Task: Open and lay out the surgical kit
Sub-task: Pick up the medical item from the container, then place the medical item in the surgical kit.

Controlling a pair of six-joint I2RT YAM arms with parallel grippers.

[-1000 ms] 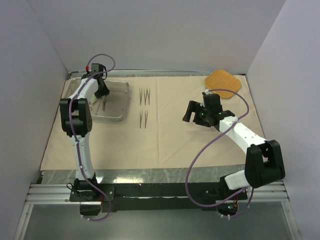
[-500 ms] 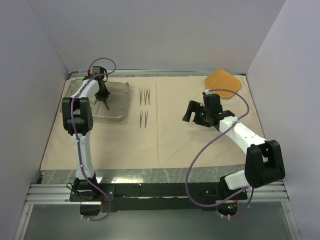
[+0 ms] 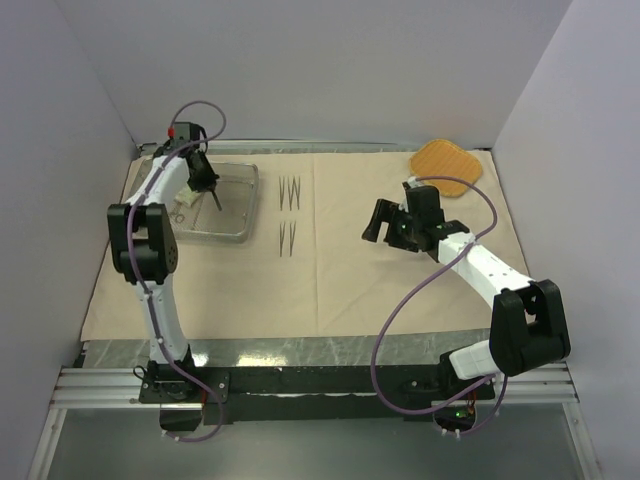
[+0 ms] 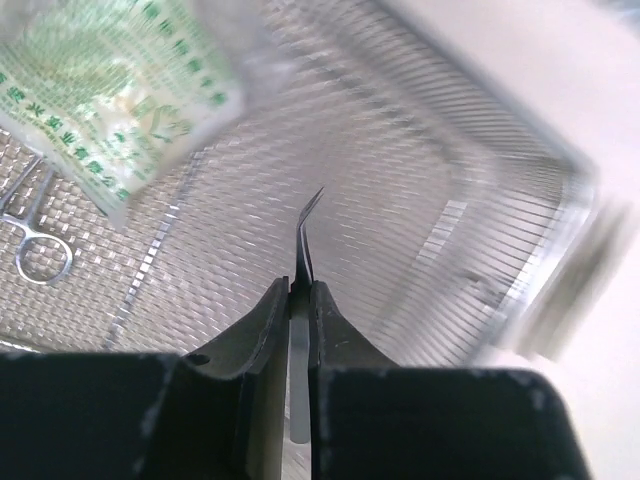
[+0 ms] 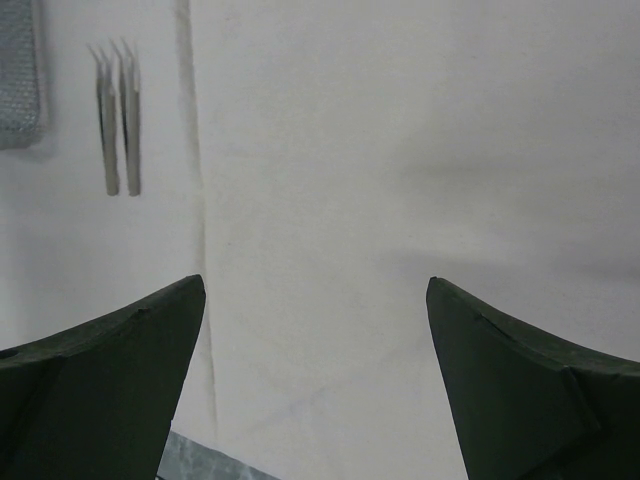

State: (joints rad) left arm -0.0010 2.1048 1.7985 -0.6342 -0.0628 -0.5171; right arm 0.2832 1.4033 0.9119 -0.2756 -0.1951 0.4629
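Note:
The beige wrapping cloth (image 3: 400,290) lies spread flat on the table. The steel wire-mesh tray (image 3: 235,215) sits on it at the far left. My left gripper (image 3: 207,184) hangs over the tray, shut on a thin pair of steel tweezers (image 4: 305,245) whose curved tip points down at the mesh (image 4: 420,190). A green-white packet (image 4: 110,90) and ring-handled forceps (image 4: 35,235) lie in the tray. Five pairs of tweezers (image 3: 289,190) (image 3: 288,237) lie on the cloth right of the tray. My right gripper (image 3: 384,222) is open and empty above the cloth (image 5: 350,200).
An orange woven pad (image 3: 447,160) lies at the back right on the cloth's edge. The right wrist view shows two laid-out tweezer pairs (image 5: 117,120) and the tray's corner (image 5: 18,70). Grey walls close in the left, back and right.
My left gripper has risen from the tray floor with the tweezers in its jaws, and the left elbow has swung left. The right gripper has shifted slightly left.

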